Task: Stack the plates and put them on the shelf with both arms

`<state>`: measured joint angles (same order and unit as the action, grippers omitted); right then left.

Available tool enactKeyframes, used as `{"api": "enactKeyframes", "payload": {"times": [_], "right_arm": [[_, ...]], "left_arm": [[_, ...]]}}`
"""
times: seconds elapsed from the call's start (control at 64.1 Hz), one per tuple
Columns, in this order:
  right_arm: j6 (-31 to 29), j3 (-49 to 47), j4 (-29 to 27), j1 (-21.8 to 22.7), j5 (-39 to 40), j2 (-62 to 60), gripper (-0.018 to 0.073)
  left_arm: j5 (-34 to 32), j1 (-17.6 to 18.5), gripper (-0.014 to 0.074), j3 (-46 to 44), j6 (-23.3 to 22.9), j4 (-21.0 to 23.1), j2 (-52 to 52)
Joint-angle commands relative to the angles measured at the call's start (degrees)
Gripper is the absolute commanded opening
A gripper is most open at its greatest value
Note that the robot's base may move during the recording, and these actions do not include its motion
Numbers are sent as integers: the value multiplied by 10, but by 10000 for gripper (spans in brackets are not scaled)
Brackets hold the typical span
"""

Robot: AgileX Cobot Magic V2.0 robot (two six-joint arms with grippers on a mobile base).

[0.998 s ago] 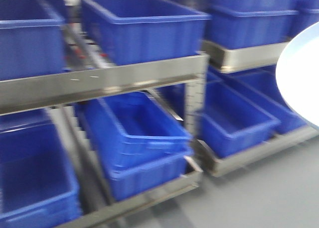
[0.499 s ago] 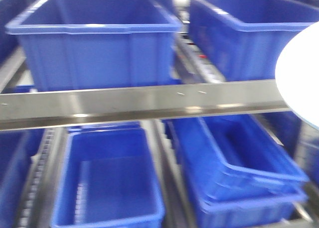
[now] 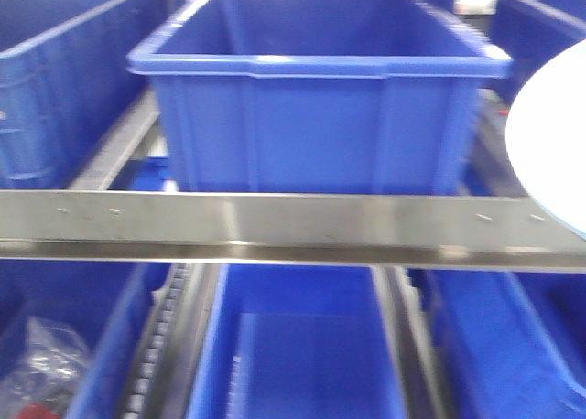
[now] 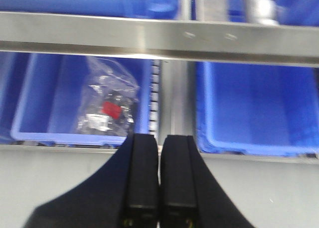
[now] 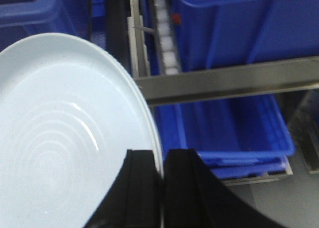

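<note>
The plate (image 3: 552, 154) shows in the front view as a pale disc at the right edge, before the shelf rail (image 3: 275, 229) that carries a blue bin (image 3: 316, 108). In the left wrist view the left gripper (image 4: 159, 175) is closed and empty, facing a lower bin holding a plastic bag (image 4: 107, 106). In the right wrist view the right gripper (image 5: 163, 180) pinches the plate's rim, the plate (image 5: 65, 138) filling the left side.

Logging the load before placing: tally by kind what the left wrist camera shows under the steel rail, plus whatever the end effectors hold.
Blue bins: 2
Clear plastic bag: 1
Plate, in right end effector: 1
Left end effector: holds 0
Total: 4
</note>
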<state>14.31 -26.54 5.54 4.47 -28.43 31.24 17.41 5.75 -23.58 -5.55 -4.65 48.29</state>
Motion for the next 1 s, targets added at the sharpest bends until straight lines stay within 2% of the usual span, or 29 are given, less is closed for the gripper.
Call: {"api": "enactKeyframes", "payload": {"times": [0.0,0.983], "right_arm": [[1,-18,3,3,51,1,57],[1,-18,3,3,51,1,57]], "left_arm": [[-41,-1,87,-16,-3,0,-4],[-41,-1,87,-16,-3,0,-4]]}}
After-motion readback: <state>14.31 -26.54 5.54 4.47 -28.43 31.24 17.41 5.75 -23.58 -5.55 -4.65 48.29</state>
